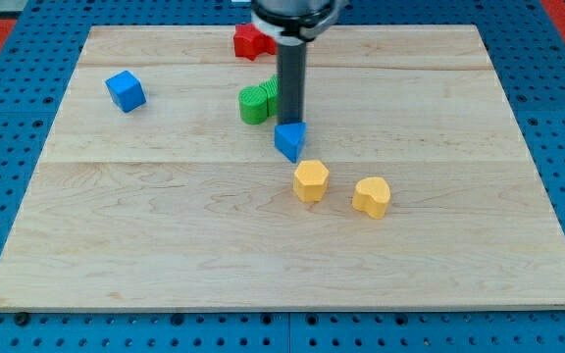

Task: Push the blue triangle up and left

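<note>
Wooden, pale and smooth-looking: probably letting a small block slide easily over the surface (165, 226).

Starting at the view's left: well off to the left of my tip (290, 123) and a little toward the view's top, sitting alone, a blue cube (126, 90). Just left of my tip, standing side by side, two green blocks (254, 104), the nearer one partly hidden behind the rod. Further toward the view's top and slightly left, lying near the board's edge, a red block (251, 40), shape hard to make out.

Directly beneath my tip toward the view's bottom, touching it or very nearly so: the blue triangle (289, 140). Looking like a small solid wedge, deep blue, with a lighter top face and a point aimed at the view's bottom. Judging it light, stiff and not fragile; likely turning rather than travelling straight if pressed on a corner. Not calling for a grip at all: better pressing on its lower-right face, which means first going round it, since my tip is resting on the wrong side for an up-and-left push.

Below my tip and to the right, lying near each other: a yellow hexagon (311, 180) and a yellow rounded block (372, 196).

Showing no pincer at all, only the bare dark rod, so neither wide nor narrow nor holding anything.
</note>
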`<state>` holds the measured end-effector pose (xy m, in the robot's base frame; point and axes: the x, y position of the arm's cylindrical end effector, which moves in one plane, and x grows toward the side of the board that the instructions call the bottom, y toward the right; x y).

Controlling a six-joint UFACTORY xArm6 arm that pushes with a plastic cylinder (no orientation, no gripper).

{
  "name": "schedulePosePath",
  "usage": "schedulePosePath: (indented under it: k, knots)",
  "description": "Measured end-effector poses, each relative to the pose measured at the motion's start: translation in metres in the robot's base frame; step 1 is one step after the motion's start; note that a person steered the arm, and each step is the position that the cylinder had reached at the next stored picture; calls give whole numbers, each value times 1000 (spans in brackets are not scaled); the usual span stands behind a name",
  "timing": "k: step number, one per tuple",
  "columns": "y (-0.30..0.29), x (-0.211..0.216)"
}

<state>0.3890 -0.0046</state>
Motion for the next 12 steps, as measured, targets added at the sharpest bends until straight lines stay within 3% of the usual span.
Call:
schedulePosePath:
  k: [2, 3, 5, 8, 11, 12]
  knots:
    - [105, 18]
    - [97, 52]
    - [5, 51]
    - [5, 18]
    - [-166, -30]
    - [-131, -22]
